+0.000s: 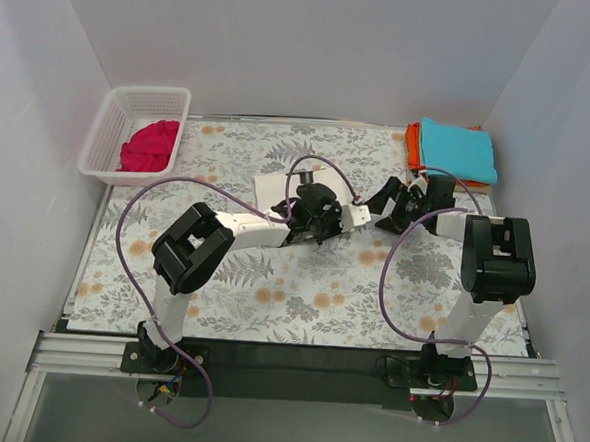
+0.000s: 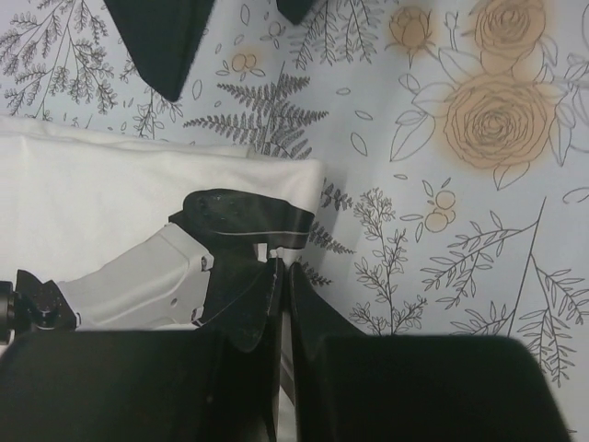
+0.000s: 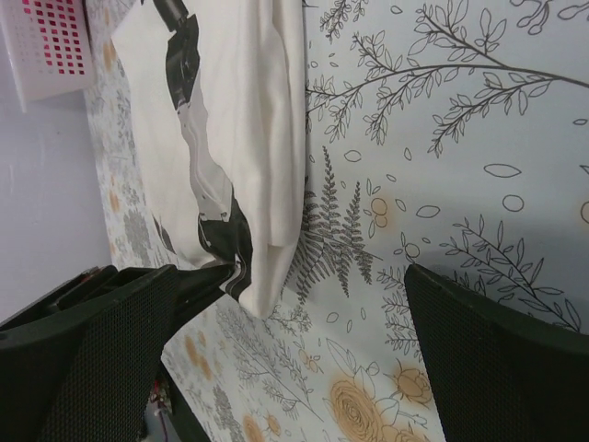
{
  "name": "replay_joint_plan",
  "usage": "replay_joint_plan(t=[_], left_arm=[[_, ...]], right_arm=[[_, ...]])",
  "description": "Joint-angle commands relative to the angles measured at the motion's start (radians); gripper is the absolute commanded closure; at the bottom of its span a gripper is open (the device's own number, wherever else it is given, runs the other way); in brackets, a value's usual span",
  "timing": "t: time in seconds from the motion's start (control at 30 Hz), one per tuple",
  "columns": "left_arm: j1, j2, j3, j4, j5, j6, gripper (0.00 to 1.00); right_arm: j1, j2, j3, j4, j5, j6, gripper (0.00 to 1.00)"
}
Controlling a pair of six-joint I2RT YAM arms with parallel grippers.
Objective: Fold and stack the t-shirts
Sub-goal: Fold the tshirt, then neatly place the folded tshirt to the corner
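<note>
The large off-white t-shirt (image 1: 269, 188) lies folded on the floral covering at mid-table, mostly under my left arm. It also shows in the left wrist view (image 2: 92, 212) and the right wrist view (image 3: 262, 110). My left gripper (image 1: 358, 216) reaches right across it. Its jaws (image 2: 283, 304) are closed, with a thin strip of white cloth between them at the shirt's right end. My right gripper (image 1: 385, 213) faces it from the right, wide open and empty (image 3: 294, 368), above the covering beside the shirt's corner. The teal t-shirt (image 1: 460, 149) lies folded on the orange one (image 1: 412, 148) at the back right. The magenta t-shirt (image 1: 149, 144) sits crumpled in the basket.
The white mesh basket (image 1: 105, 129) stands at the back left. White walls close in the table on three sides. Purple cables loop from both arms over the near half of the covering (image 1: 311, 292).
</note>
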Motion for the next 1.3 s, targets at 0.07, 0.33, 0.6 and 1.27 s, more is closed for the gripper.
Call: replay_joint_plan(t=[0.07, 0.33, 0.6, 1.27], left_arm=[[0.043, -0.020, 0.075, -0.012, 0.103, -0.109, 1.00], [0.061, -0.009, 0.120, -0.018, 0.115, -0.149, 1.00], [0.071, -0.005, 0.122, 0.005, 0.124, -0.207, 1.00], [0.084, 0.022, 0.161, 0.031, 0.149, -0.298, 1.00]], right_arm=[[0.039, 0.047, -0.035, 0.298, -0.034, 0.216, 0.02], [0.122, 0.131, -0.062, 0.519, -0.008, 0.415, 0.01], [0.172, 0.229, -0.009, 0.576, 0.055, 0.464, 0.11], [0.226, 0.343, 0.225, 0.465, 0.170, 0.213, 0.90]])
